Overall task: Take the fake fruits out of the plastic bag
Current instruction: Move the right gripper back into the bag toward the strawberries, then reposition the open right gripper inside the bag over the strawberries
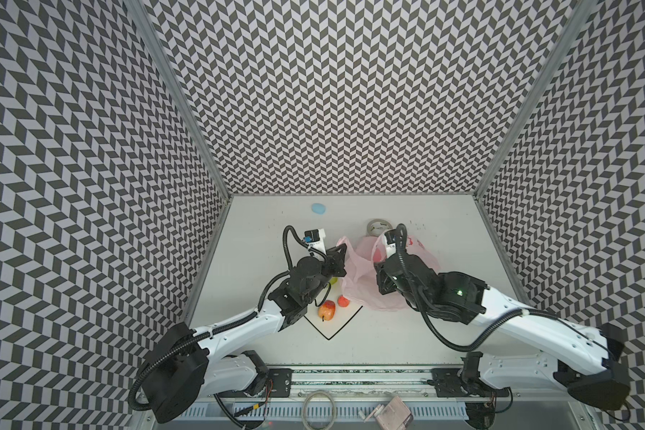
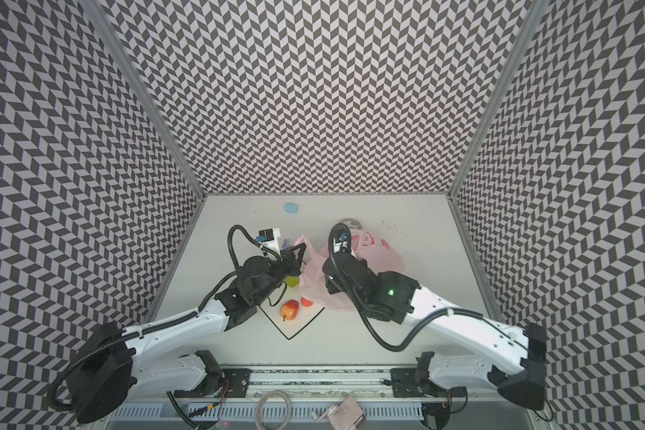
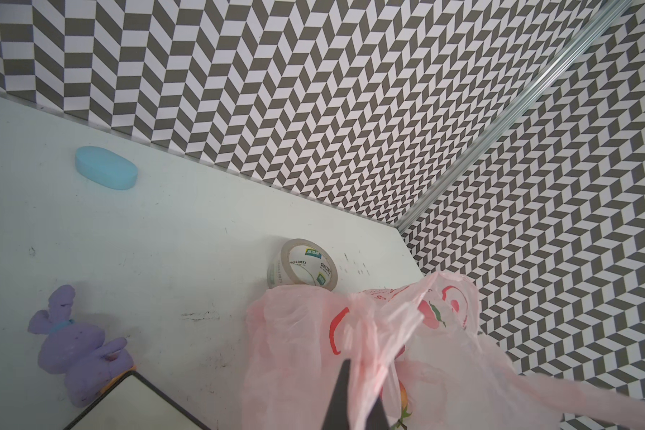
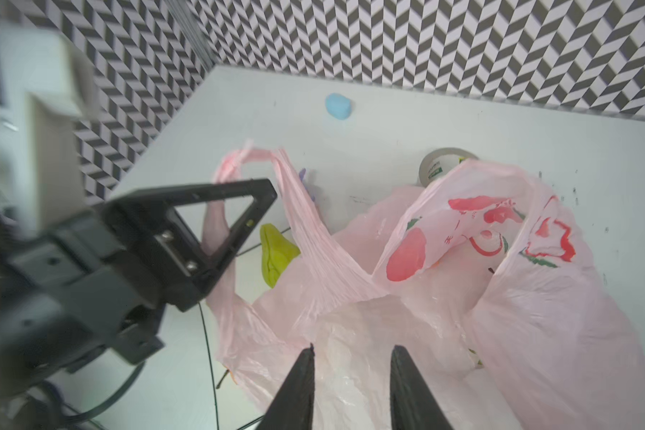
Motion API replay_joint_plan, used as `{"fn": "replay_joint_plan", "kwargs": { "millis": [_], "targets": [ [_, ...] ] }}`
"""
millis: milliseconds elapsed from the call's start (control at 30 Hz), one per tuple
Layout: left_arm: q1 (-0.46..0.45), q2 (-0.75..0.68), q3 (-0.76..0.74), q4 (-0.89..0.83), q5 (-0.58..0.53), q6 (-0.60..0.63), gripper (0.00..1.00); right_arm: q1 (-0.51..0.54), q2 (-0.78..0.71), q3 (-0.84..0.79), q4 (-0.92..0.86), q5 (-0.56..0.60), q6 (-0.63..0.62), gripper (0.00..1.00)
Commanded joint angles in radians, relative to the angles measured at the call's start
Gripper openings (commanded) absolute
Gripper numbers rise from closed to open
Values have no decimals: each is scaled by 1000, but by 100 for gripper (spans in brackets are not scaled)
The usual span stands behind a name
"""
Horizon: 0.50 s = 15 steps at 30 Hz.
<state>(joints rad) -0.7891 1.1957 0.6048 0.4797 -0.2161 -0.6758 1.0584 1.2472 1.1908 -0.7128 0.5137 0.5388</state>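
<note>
Left gripper [image 3: 364, 379] clamped on a handle loop of the plastic bag [image 4: 537, 316]; right gripper [image 4: 353, 350] part-open over its mouth.
Right jaws stand apart above crinkled film, gripping nothing visible; bag lies mid-table, against the tape roll [image 1: 378, 226]; pear [image 4: 276, 257], apple [image 1: 327, 310] and red fruit [image 1: 344, 301] lie outside, toward the table's [image 1: 406, 335] near edge.

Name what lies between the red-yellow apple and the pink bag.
A small red fruit sits between the apple and the plastic bag, at the bag's edge; both top views show it.
</note>
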Motion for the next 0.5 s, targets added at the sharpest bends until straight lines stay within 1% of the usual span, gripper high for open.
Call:
{"fn": "replay_joint_plan", "kwargs": {
  "millis": [0,100,267,367,467],
  "targets": [
    [1,-24,23,42,-20,-24,0,-54,74,-38,22,-49,-9,32],
    [0,-31,21,52,-26,-26,0,-107,121,-83,68,-57,14,33],
    [-3,-42,19,55,-29,-38,0,-139,152,-134,115,-47,10,35],
    [-9,-39,18,56,-23,-38,0,-154,143,-94,53,-65,-2,38],
    [-15,-35,15,64,-14,-39,0,-162,97,0,-46,-96,-23,44]
  ]
}}
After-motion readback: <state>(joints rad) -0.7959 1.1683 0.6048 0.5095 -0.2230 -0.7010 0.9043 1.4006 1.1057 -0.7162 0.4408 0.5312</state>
